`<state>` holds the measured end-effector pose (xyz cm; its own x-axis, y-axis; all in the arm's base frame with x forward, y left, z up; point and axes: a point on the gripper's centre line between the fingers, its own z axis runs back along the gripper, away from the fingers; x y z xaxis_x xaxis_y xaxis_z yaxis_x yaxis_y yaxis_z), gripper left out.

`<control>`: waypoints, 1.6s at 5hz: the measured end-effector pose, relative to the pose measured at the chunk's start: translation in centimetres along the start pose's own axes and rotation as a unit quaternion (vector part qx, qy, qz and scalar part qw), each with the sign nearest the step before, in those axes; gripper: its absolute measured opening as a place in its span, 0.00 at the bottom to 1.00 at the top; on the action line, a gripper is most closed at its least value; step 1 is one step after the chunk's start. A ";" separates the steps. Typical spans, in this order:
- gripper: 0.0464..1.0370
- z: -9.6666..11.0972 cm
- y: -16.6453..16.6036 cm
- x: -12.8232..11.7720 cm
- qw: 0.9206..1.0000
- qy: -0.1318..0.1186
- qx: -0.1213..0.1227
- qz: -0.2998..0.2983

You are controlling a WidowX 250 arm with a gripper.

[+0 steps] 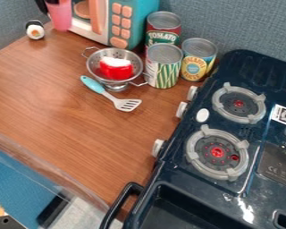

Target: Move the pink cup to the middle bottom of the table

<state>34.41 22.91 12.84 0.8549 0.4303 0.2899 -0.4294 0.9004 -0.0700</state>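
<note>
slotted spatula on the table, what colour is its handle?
The spatula's handle is light blue, turquoise-leaning. Best seen in the camera view.

Our wood-grain tabletop (80,129), where we see a colander (112,82), spatula (109,95), three cans (163,67), toy sushi (35,31), toy microwave (143,18), dark stove (169,176)

The red can (164,36) reads "TOMATO", the yellow can (196,65) apparently "PINEAPPLE", and the stove (170,176) "CE".
</note>
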 end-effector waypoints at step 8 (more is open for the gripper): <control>0.06 -4.4 -2.7 -19.4 0.970 0.098 -0.010 -0.221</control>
<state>20.28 12.45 3.23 0.9941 0.0038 0.1086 -0.0039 1.0000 0.0004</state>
